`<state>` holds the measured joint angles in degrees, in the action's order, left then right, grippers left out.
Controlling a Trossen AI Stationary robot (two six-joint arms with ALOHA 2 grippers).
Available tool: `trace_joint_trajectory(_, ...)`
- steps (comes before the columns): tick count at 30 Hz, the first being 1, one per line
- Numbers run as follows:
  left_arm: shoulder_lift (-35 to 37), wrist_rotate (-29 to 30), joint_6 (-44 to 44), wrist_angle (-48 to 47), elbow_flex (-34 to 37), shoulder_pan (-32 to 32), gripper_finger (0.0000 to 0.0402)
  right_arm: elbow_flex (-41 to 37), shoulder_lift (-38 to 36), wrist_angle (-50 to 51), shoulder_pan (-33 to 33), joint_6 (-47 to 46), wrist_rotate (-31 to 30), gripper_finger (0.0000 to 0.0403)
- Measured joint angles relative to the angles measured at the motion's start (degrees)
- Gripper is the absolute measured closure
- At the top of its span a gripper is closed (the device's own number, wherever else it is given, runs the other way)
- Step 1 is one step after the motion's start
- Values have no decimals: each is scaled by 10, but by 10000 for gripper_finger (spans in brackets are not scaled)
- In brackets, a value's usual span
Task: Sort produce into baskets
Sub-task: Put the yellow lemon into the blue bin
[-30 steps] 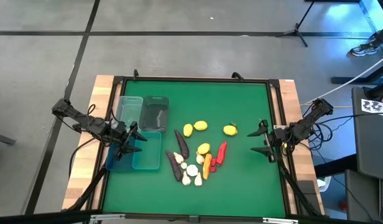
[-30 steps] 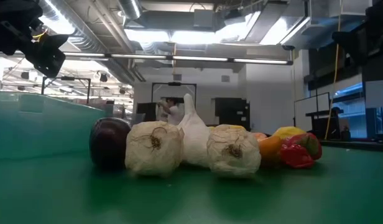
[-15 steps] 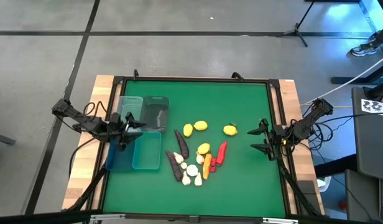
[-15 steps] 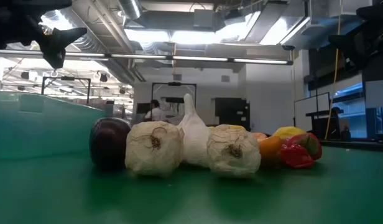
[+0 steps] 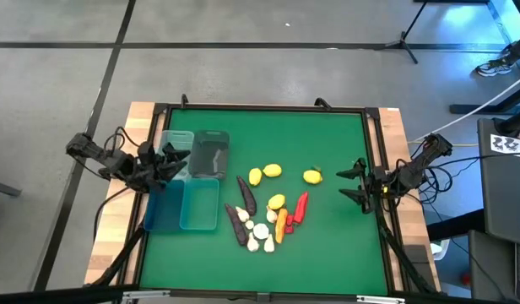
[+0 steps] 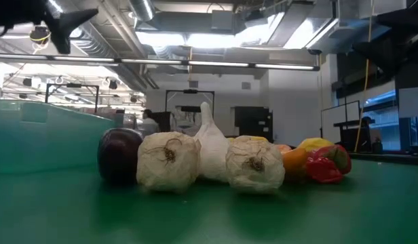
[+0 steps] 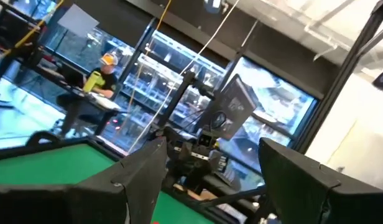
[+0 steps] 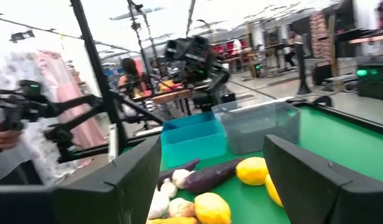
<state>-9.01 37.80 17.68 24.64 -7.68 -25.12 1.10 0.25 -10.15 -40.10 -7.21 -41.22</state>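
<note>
**Fig. 1. Produce and baskets on the green desk, seen from above**

Four baskets (image 5: pixel 199 205) are shown in a two-by-two block at the left side of the desk (image 5: pixel 327 135). The two far ones are a pale blue and a clear grey, and the two near ones are blue and teal. No produce is seen inside any of them.

The produce is gathered loosely near the middle of the desk. Four lemons (image 5: pixel 272 171) are counted, one of them (image 5: pixel 311 176) set apart toward the right. Two eggplants (image 5: pixel 246 194) are laid lengthwise beside the baskets. Two red peppers (image 5: pixel 301 205) and one carrot (image 5: pixel 281 224) are packed together. The garlic bulbs (image 5: pixel 261 230) are clustered at the near end of the pile (an exact count cannot be made; three are resolved in the low view).

The left claw (image 5: pixel 177 159) is held above the far baskets, its fingers (image 7: pixel 135 180) spread wide with nothing between them. The right claw (image 5: pixel 354 184) is held over the right edge of the desk, likewise spread and empty.

Compared with one second earlier, the left claw has been moved from over the near baskets toward the far pair. The right claw has been shifted only slightly. Produce and baskets are unchanged.
</note>
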Motion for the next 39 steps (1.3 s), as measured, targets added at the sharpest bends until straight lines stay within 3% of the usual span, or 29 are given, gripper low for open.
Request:
trace_joint_trajectory(6,-199,-16,-52,-58,-153,30,150,0,0,0,0,0,-42,123)
trace_joint_trajectory(10,-356,-28,-65,-217,-307,76,150,1,0,1,0,0,-72,123)
trace_joint_trajectory(14,-504,-100,-59,-403,-461,145,150,1,0,8,0,-1,-99,123)
trace_joint_trajectory(18,-626,-139,8,-500,-573,225,150,1,0,13,0,-18,-112,123)
trace_joint_trajectory(26,-794,-260,101,-586,-624,323,150,1,0,14,0,-16,-154,123)
trace_joint_trajectory(33,-898,-272,154,-564,-624,310,150,1,0,28,0,-15,-186,123)
trace_joint_trajectory(39,-936,-252,219,-534,-624,280,150,1,0,27,0,-24,-186,123)
